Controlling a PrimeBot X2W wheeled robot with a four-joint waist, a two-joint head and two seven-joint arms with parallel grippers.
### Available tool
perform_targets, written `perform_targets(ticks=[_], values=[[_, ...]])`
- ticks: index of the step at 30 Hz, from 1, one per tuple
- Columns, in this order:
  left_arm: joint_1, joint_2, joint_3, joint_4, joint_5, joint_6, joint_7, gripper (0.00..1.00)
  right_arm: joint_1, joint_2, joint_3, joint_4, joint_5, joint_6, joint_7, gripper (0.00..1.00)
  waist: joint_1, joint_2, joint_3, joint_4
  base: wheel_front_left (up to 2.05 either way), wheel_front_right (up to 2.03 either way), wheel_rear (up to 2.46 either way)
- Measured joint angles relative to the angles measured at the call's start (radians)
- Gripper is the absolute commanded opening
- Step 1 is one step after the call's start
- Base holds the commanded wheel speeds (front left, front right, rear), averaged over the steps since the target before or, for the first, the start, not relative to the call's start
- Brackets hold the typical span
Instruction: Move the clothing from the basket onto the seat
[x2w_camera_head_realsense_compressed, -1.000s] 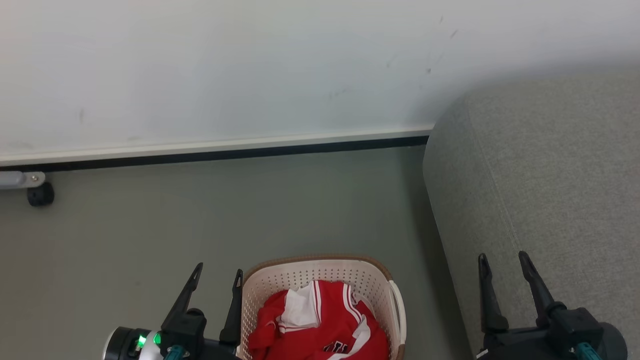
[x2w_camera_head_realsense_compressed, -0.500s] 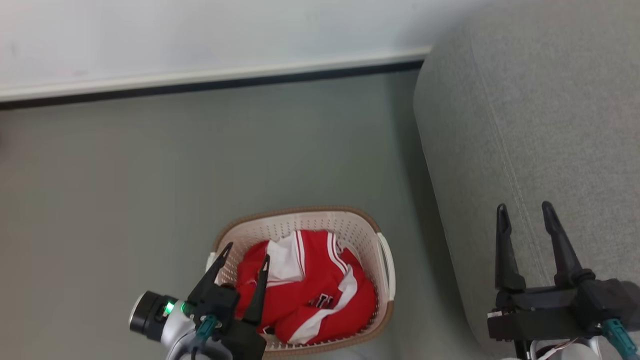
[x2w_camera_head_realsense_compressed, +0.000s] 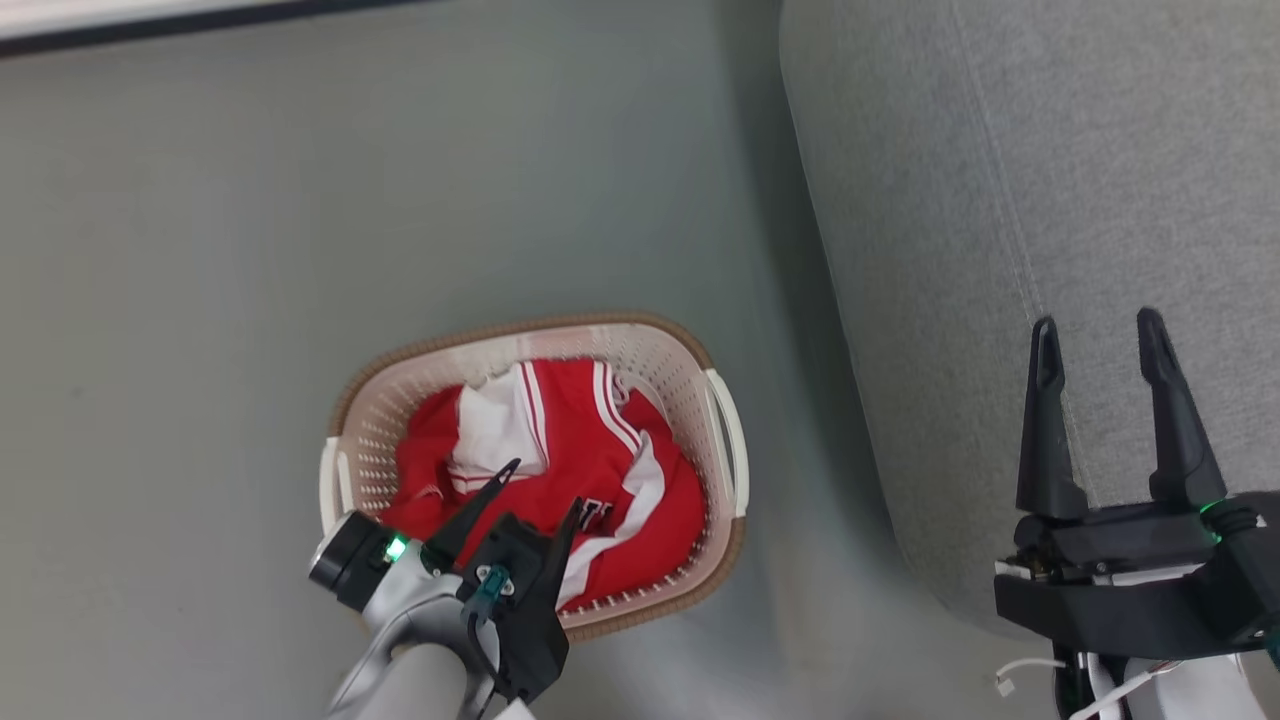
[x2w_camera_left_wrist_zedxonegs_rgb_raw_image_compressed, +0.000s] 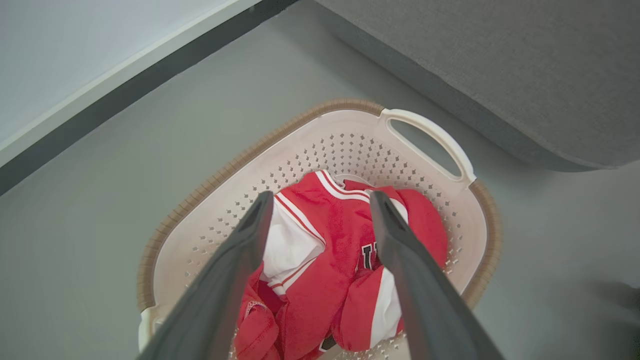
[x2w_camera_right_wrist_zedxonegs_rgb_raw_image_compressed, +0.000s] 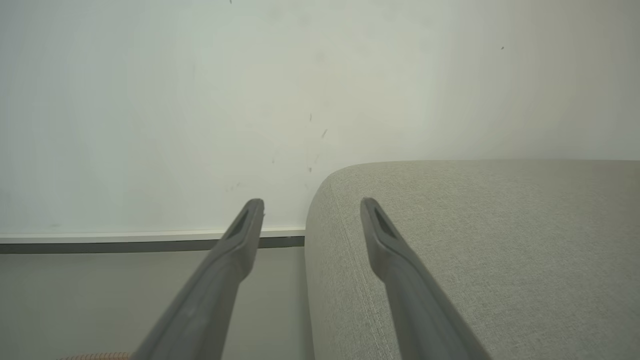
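Note:
The cream basket (x2w_camera_head_realsense_compressed: 722, 440) with a brown rim stands on the floor left of the grey seat (x2w_camera_head_realsense_compressed: 1050, 180). Red clothing (x2w_camera_head_realsense_compressed: 590, 440) with white trim lies crumpled inside it. My left gripper (x2w_camera_head_realsense_compressed: 545, 485) hangs open over the basket's near side, above the clothing and apart from it. In the left wrist view the clothing (x2w_camera_left_wrist_zedxonegs_rgb_raw_image_compressed: 330, 250) shows between the spread fingers, inside the basket (x2w_camera_left_wrist_zedxonegs_rgb_raw_image_compressed: 430, 135). My right gripper (x2w_camera_head_realsense_compressed: 1098, 335) stands open over the seat's left edge, holding nothing. The right wrist view has my right gripper (x2w_camera_right_wrist_zedxonegs_rgb_raw_image_compressed: 312, 207) above the seat (x2w_camera_right_wrist_zedxonegs_rgb_raw_image_compressed: 475, 240).
Grey floor (x2w_camera_head_realsense_compressed: 300, 200) surrounds the basket. A white wall with a dark baseboard (x2w_camera_head_realsense_compressed: 150, 30) runs along the far side. The seat's rounded side (x2w_camera_head_realsense_compressed: 850, 350) rises close to the basket's right handle.
The head camera has tilted down, so the whole picture has shifted. My left gripper has moved from beside the basket's left rim to over the clothing. Both grippers stay open.

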Motion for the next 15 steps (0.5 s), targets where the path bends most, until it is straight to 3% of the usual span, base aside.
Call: perform_targets(ticks=[15], values=[[-0.184, -0.011, -0.036, 0.139, 0.044, -0.009, 0.036, 1.0, -0.074, 0.002, -0.006, -0.136, -0.033, -0.004, 0.0, 1.0, -0.0001, 0.0, 0.229, -0.047, 0.0, 0.0, 0.0]])
